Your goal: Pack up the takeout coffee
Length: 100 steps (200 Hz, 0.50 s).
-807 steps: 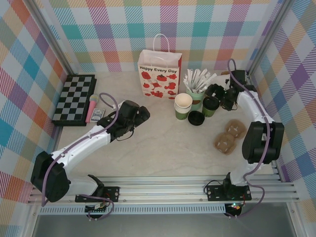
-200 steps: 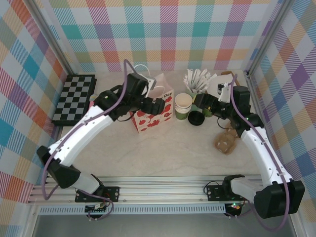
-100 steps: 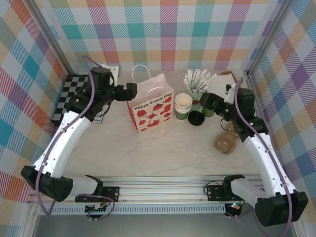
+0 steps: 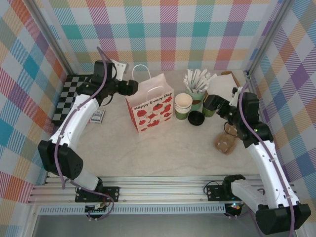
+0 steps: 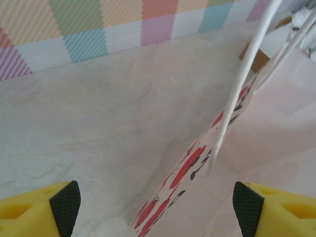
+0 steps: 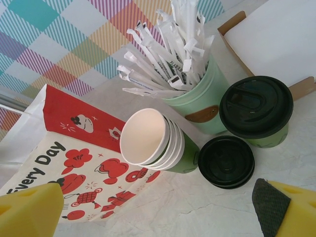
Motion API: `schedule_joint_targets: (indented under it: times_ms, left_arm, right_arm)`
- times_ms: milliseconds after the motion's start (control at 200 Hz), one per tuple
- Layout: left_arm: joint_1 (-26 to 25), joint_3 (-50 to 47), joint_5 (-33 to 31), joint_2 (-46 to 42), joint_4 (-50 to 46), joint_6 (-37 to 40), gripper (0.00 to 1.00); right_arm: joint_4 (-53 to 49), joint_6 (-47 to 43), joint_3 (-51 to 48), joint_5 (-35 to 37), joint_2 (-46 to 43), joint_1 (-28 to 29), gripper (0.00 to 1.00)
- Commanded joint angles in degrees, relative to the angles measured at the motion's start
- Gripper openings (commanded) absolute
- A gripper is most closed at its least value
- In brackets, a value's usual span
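Packing yet to begin: the black-lidded dark-green paper takeout coffee (image 6: 256, 111) stands outside the upright red-printed white paper bag (image 4: 150, 106), the left gripper (image 4: 130, 88) and the right gripper (image 4: 209, 102) both spread wide, empty.

On the marbled table (image 4: 163, 148) we see a chessboard (image 4: 66, 96), a paper bag (image 4: 150, 106) (upright), stacked cups (image 4: 183, 105), a mint cup (image 4: 196, 98), the takeout coffee (image 6: 256, 108), a loose lid (image 4: 196, 118).

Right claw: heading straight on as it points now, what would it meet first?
Probably the stack of lidless cups, dead ahead of the open right claw; the loose black lid lies just right. Depth is unclear.
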Motion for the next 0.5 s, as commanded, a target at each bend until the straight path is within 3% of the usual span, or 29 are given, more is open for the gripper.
schedule_joint_targets:
  times_ms: [0,185,310,495]
  left_arm:
    - [0.4,2.2,3.4,1.6,0.5,5.9,0.79]
    - [0.4,9.8,3.9,8.0,-7.9,8.6,0.61]
    - [0.4,9.3,4.9,7.7,-7.1,8.9,0.39]
    - [0.4,7.5,5.7,5.8,-6.5,8.1,0.28]
  right_arm:
    - [-0.5,0.5,2.6,-0.1,-0.7,0.2,1.00]
    - [-0.6,0.8,3.4,-0.4,-0.8,0.2,1.00]
    - [-0.2,1.1,3.0,-0.9,-0.8,0.2,1.00]
    - [-0.4,1.3,3.0,-1.4,0.0,0.2,1.00]
